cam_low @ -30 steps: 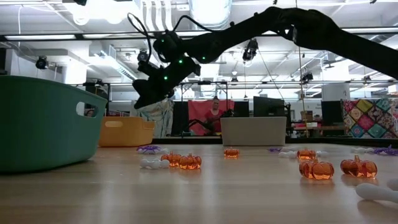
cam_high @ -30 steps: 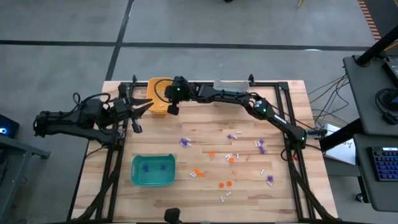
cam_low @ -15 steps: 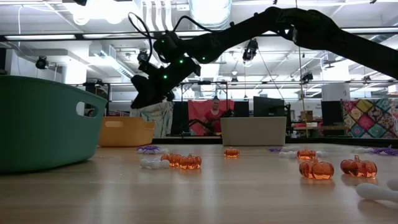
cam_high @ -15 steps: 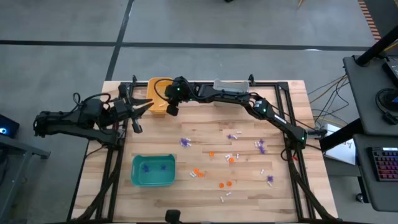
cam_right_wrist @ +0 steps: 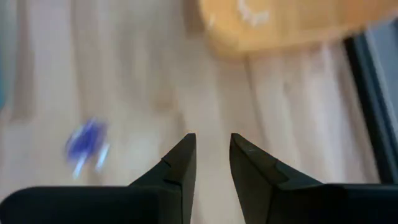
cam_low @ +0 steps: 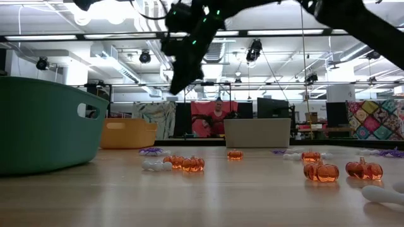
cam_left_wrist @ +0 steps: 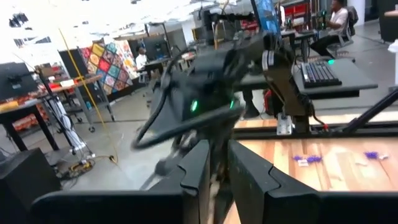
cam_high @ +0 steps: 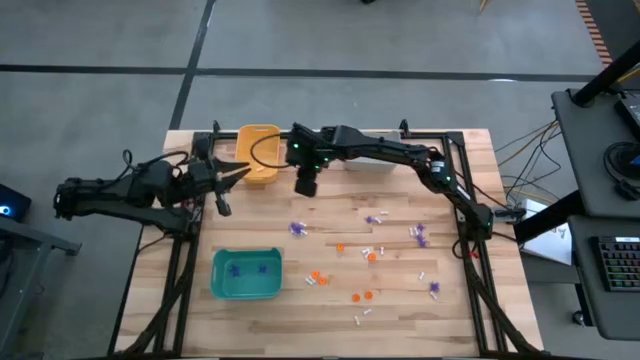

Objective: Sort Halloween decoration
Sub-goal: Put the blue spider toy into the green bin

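Note:
Small Halloween decoration pieces lie scattered on the wooden table: purple spiky ones [cam_high: 297, 229], orange pumpkins [cam_high: 318, 278] [cam_low: 322, 170] and small white ones [cam_high: 360, 318]. My right gripper [cam_high: 306, 185] hangs open and tilted down over bare wood, just right of the orange-yellow bin [cam_high: 257, 152], with nothing between its fingers [cam_right_wrist: 180, 162]. A blurred purple piece [cam_right_wrist: 87, 146] lies ahead of it. My left gripper [cam_high: 228, 180] waits level at the table's left edge, its fingers [cam_left_wrist: 199, 168] a narrow gap apart and holding nothing.
A teal bin [cam_high: 246, 290] with purple pieces inside stands near the left front. A grey bin [cam_low: 255, 132] sits at the far edge, partly under the right arm. A black frame [cam_high: 465, 200] runs around the table. People stand in the room behind.
My right gripper has left the spot above the orange-yellow bin. It has gone toward the table's right and near edges and risen, and it has tipped to point more steeply down. The trinkets and bins have stayed where they were.

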Tool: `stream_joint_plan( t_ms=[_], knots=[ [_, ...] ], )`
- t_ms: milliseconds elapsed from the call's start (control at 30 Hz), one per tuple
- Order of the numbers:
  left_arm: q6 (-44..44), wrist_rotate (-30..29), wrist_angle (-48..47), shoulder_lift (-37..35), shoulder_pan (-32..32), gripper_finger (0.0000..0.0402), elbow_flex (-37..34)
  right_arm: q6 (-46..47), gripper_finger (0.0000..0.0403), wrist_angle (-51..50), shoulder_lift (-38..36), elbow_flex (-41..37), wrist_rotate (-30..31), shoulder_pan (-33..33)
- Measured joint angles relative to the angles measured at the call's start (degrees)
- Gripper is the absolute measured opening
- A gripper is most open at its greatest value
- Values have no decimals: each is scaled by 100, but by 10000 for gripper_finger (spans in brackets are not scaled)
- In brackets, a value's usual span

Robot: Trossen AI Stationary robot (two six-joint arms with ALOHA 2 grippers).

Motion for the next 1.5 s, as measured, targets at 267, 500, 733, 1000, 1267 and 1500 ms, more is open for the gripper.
stream_joint_plan(
  t_ms=[267, 500, 733, 1000, 1267, 1500],
  knots=[
    [-128, 333, -190, 757, -4, 40, 20, 236, 70, -1943, -292, -17, -1, 548],
    [-214, 910, -195, 1454, -6, 40, 160, 279, 75, -2246, -499, -352, -2, 1103],
    [-344, 910, -541, 1900, -4, 40, 341, 580, 67, -1930, -897, -1271, 0, 1512],
    [-407, 1022, -670, 2246, -4, 40, 353, 1161, 64, -782, -1897, -3024, 1, 1703],
    [-428, 1375, -752, 2761, -4, 40, 352, 1730, 59, 718, -3133, -4794, 17, 1701],
    [-600, 1770, -726, 3424, 86, 40, 352, 1950, 59, 2132, -3898, -5912, 265, 1701]
  ],
)
